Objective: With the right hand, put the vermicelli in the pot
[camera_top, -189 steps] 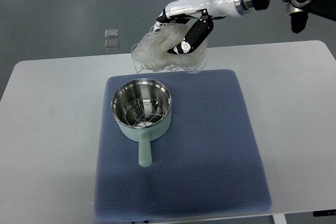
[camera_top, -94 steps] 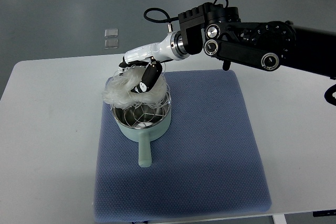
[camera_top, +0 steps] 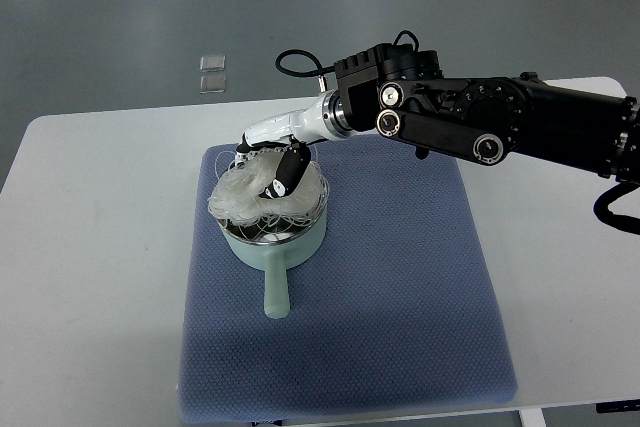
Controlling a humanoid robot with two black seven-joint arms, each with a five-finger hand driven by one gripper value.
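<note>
A pale green pot (camera_top: 272,247) with a steel inner wall and a long handle (camera_top: 274,285) stands on the blue mat (camera_top: 400,287). A tangled bundle of translucent white vermicelli (camera_top: 245,199) sits in the pot's mouth, spilling a little over its left rim. My right hand (camera_top: 272,169), white with black fingertips, reaches in from the right and is shut on the vermicelli just above the pot. Its black forearm (camera_top: 480,122) stretches to the right edge. The left arm does not show.
The mat lies on a white table (camera_top: 90,277). Two small clear squares (camera_top: 211,74) lie on the grey floor beyond the table's far edge. Open mat stretches to the right of and in front of the pot.
The right hand carried the vermicelli from behind the mat, leftward and down, into the pot's mouth. The bundle now rests lower, in the pot.
</note>
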